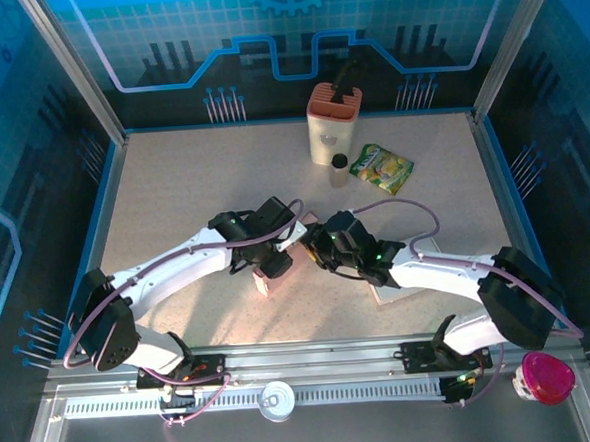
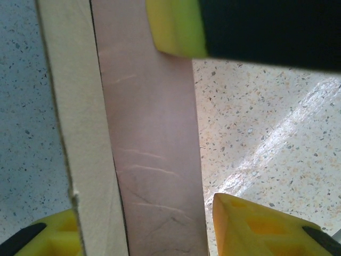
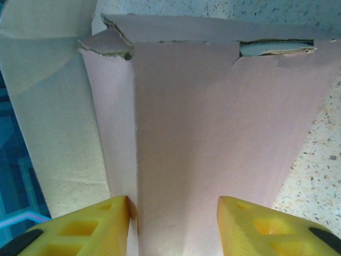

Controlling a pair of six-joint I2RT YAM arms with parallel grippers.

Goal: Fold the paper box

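Box (image 1: 272, 281) under left gripper (image 2: 144, 229) and right gripper (image 3: 173, 224) | jaws straddle panels, grip unclear | bottle (image 1: 339, 168), snack packet (image 1: 385, 167) well behind

No legible text or labels

Pink paper box (image 3: 213, 122), cream inside, sits partly folded near the table's (image 1: 173, 198) middle.

left gripper (image 1: 275, 265) and right gripper (image 1: 314, 245) adjacent, jaws parted.
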